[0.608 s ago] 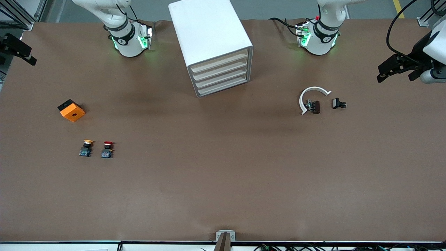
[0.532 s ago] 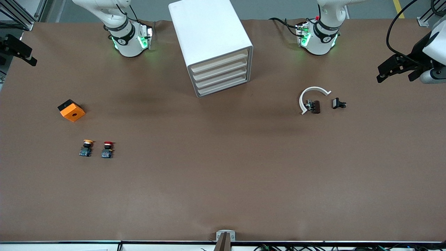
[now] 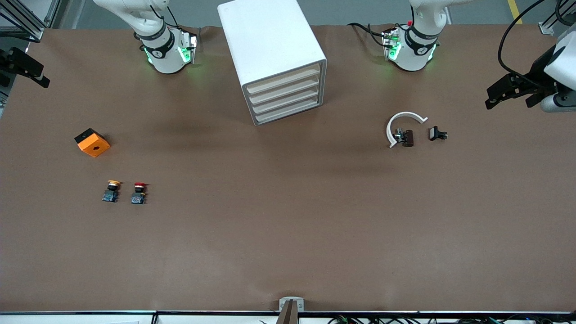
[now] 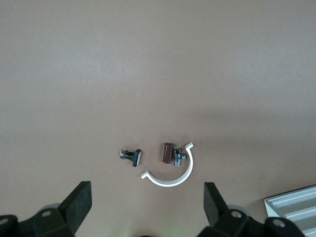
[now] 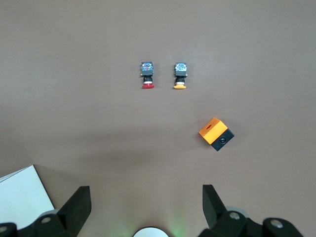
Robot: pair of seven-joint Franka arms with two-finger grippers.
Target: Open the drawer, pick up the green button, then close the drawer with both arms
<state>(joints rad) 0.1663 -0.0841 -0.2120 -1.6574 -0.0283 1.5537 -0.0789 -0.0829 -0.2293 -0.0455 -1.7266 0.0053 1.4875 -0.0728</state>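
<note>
**A:** Where does the white boxy cabinet (image 3: 270,49) stand?

**B:** At twelve o'clock on the brown surface (image 3: 288,234), between the two arm bases. Its four shallow drawers with cream front strips (image 3: 284,92) face about five o'clock, and all four are pushed in flush.

**A:** And the green-capped button?

**B:** It shows in no view, so I cannot tell where it is. A yellow-capped push button (image 3: 111,191) and a red-capped push button (image 3: 139,193) lie side by side at eight o'clock. An orange-and-black cube (image 3: 93,143) sits near them at nine o'clock.

**A:** The claws?

**B:** The left claw (image 4: 146,205) hangs over the surface's edge at three o'clock, released, fingers spread wide, grasping nothing. The right claw (image 5: 146,205) hangs over the edge at ten o'clock, likewise released.

**A:** Anything else?

**B:** At two o'clock from the centre lies a white curved plastic arc (image 3: 402,118). A small brown block with a metal fitting (image 3: 407,137) rests inside its curve, and a small black part (image 3: 435,133) lies just beside them toward the left arm's end.
</note>
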